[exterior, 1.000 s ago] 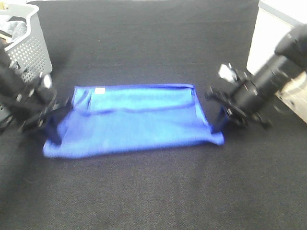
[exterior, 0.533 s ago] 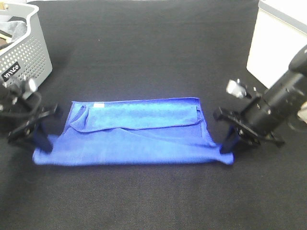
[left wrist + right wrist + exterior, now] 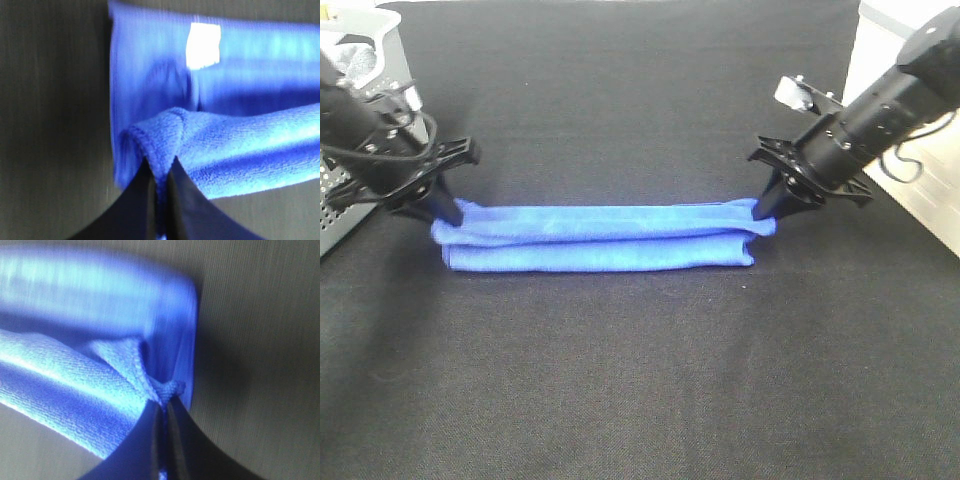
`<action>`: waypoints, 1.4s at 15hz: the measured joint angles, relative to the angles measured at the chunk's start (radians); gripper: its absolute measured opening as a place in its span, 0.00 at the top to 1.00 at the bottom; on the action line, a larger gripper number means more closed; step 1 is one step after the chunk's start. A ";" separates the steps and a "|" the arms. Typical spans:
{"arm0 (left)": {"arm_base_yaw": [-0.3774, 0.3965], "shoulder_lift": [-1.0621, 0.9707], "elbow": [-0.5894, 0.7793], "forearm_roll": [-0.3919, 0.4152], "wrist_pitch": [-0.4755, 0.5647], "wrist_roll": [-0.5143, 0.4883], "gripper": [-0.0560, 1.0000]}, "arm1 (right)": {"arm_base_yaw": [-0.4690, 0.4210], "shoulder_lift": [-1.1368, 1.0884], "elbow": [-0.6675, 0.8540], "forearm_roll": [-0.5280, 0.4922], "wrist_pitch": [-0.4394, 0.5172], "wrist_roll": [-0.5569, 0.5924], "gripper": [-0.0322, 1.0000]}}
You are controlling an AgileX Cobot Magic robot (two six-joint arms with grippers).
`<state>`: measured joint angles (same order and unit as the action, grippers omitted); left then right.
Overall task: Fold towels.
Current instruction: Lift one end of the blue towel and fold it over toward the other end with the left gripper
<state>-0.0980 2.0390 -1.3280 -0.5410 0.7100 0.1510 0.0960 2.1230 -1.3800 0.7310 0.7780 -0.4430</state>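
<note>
Blue microfibre is lying in a long narrow band across the middle of the black bench (image 3: 640, 390), and that is the towel (image 3: 600, 240), already doubled over lengthwise. The left end effector (image 3: 448, 212) is pinching its left end and the right end effector (image 3: 765, 208) is pinching its right end, both down near the cloth. In the left wrist view the dark tips (image 3: 160, 175) are squeezing together on a bunched corner of the upper layer, with the white tag (image 3: 203, 45) showing on the layer underneath. The right wrist view is showing the same thing at the other end: the tips (image 3: 162, 410) are clamping a small tuft of hem.

To my eye the lengthwise fold is being laid down just now. The next move is asking for the held edge to be set square on the layer below, both ends together, before the tips are let go. A crosswise fold would then be wanted.

A grey perforated basket (image 3: 375, 28) is standing just behind the left arm, and a white box (image 3: 880, 40) is sitting close behind the right arm. Both look near enough to crowd any wide swing outward.
</note>
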 joint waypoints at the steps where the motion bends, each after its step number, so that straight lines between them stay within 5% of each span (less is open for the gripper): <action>1: 0.000 0.026 -0.026 0.000 -0.017 0.000 0.93 | 0.000 0.035 -0.032 0.000 0.000 0.000 0.97; 4: 0.000 0.071 -0.068 0.000 -0.043 0.000 0.93 | 0.000 0.098 -0.085 -0.002 -0.003 0.001 0.97; 6: 0.000 0.093 -0.070 -0.033 -0.052 0.008 0.85 | 0.000 0.105 -0.088 -0.006 -0.005 0.007 0.87; 7: 0.000 0.097 -0.070 -0.049 -0.053 0.018 0.74 | 0.000 0.105 -0.087 -0.009 -0.002 0.007 0.73; 8: 0.000 0.098 -0.070 -0.054 -0.055 0.023 0.47 | -0.001 0.105 -0.087 -0.012 0.013 0.007 0.50; 9: 0.001 0.098 -0.070 -0.054 -0.056 0.023 0.32 | -0.002 0.105 -0.087 -0.015 0.039 0.007 0.38; 12: 0.004 0.086 -0.070 -0.033 -0.056 0.023 0.18 | -0.002 0.105 -0.088 -0.021 0.090 0.024 0.26; 16: 0.006 0.084 -0.070 0.087 -0.055 -0.078 0.16 | -0.002 0.103 -0.088 -0.050 0.130 0.059 0.24; 21: -0.023 0.139 -0.070 -0.004 -0.060 -0.050 0.16 | -0.002 0.103 -0.088 -0.054 0.099 0.059 0.24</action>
<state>-0.1210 2.1780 -1.3980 -0.5450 0.6500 0.1010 0.0940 2.2260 -1.4680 0.6770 0.8770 -0.3840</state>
